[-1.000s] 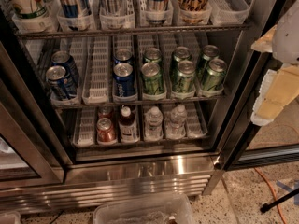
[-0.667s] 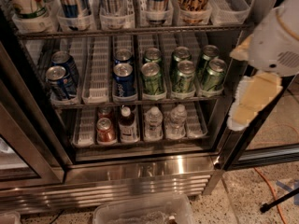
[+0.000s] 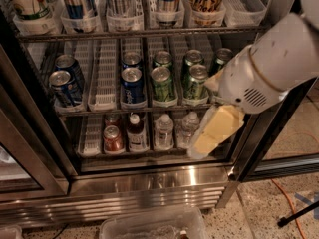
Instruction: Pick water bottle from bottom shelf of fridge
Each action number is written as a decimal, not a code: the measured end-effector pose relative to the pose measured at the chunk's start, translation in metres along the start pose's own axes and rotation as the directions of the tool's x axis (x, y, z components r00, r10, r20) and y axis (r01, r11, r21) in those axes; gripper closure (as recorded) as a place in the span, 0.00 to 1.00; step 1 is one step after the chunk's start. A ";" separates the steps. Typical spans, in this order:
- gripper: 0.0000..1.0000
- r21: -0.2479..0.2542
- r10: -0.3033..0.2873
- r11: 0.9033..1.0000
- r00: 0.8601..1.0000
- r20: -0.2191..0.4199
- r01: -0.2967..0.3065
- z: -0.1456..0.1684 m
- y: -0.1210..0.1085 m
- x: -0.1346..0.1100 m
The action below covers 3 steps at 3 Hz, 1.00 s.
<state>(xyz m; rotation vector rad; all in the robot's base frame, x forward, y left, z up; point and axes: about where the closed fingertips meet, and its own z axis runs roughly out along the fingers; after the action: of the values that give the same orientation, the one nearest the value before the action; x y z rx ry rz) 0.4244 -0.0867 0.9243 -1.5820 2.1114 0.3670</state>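
**A:** Gripper (image 3: 213, 132) status, from your camera view?

**B:** You've got it hanging at the right end of the bottom shelf (image 3: 90, 136) of the fridge (image 3: 149, 183). Open or closed, I can't tell, and nothing looks held.

**A:** Water bottle (image 3: 163, 131)?

**B:** Upright in its lane tray, likely so it feeds forward. Brown bottle (image 3: 134, 132) just left, another clear bottle (image 3: 187, 126) right, partly behind your gripper. Mind both.

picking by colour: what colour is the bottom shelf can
Red can, camera view; hand is off to its right.
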 end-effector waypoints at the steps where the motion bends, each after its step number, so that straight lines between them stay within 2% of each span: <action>1: 0.00 -0.036 0.054 0.998 0.988 0.145 -0.049 0.037 0.027 -0.011; 2: 0.00 -0.069 0.111 0.993 0.953 0.280 -0.095 0.087 0.053 0.001; 3: 0.00 -0.026 0.111 0.994 0.930 0.351 -0.109 0.090 0.052 -0.009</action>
<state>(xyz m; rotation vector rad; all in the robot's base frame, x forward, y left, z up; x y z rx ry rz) 0.3958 -0.0204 0.8488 -1.2898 1.9221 0.6455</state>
